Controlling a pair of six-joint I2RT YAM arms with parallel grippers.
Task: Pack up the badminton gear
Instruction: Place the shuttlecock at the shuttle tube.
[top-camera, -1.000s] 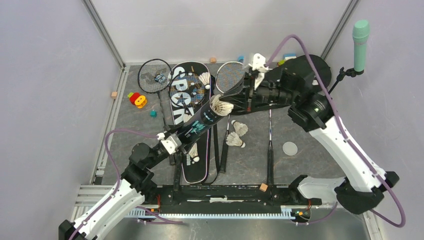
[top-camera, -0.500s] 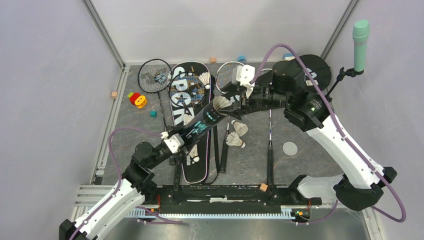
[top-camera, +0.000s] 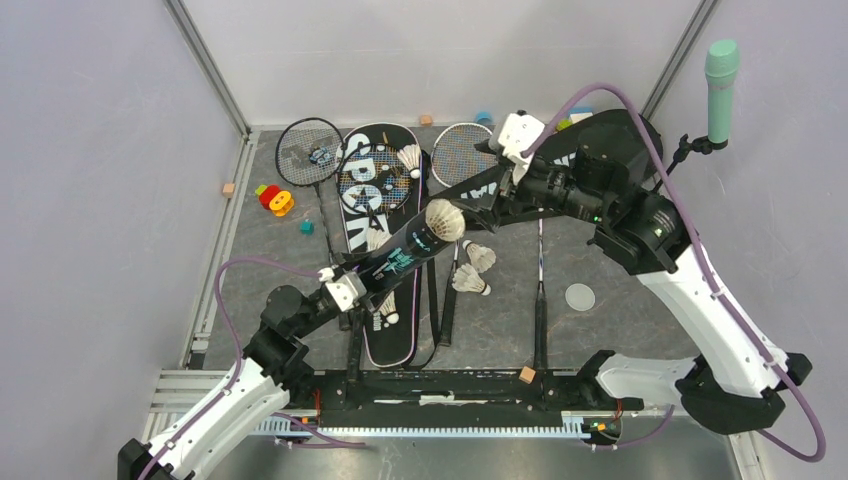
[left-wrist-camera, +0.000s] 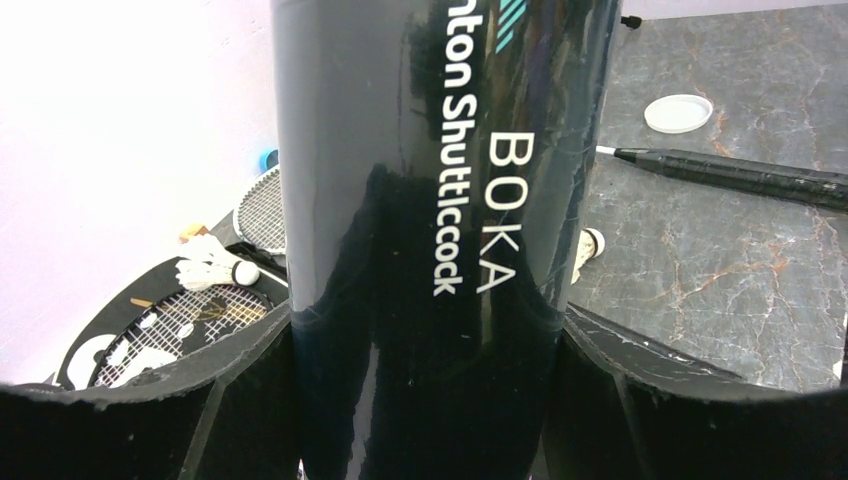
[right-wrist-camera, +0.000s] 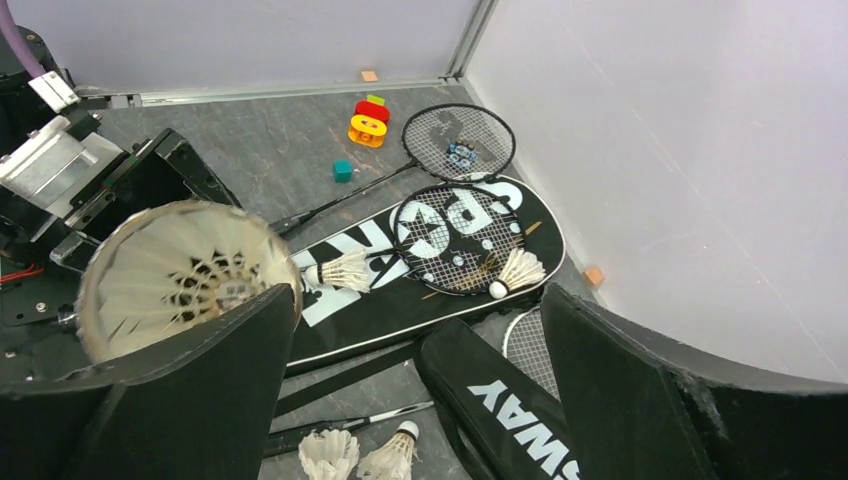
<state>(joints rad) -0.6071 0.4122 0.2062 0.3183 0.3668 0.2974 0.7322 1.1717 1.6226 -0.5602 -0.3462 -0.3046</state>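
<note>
Held long glossy black shuttlecock tube (top-camera: 400, 255) clamped between left gripper (left-wrist-camera: 425, 400) fingers, white feather shuttlecock (top-camera: 444, 217) seated in its mouth. Held right gripper (right-wrist-camera: 420, 330) fingers wide and empty just beyond that mouth (thin stringed rackets (top-camera: 309, 152), black racket bags (top-camera: 392, 345), loose shuttlecocks (top-camera: 480, 257) below, unpacked).

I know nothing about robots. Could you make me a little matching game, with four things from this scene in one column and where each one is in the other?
Things:
1. black tube
2. raised shuttlecock
3. green microphone
4. round white lid

Places:
A. lying flat on the table
B. seated in the tube's open end
C. standing upright, far right
D. held off the table by the left fingers

Pairs: 1-D, 2-B, 3-C, 4-A
</note>
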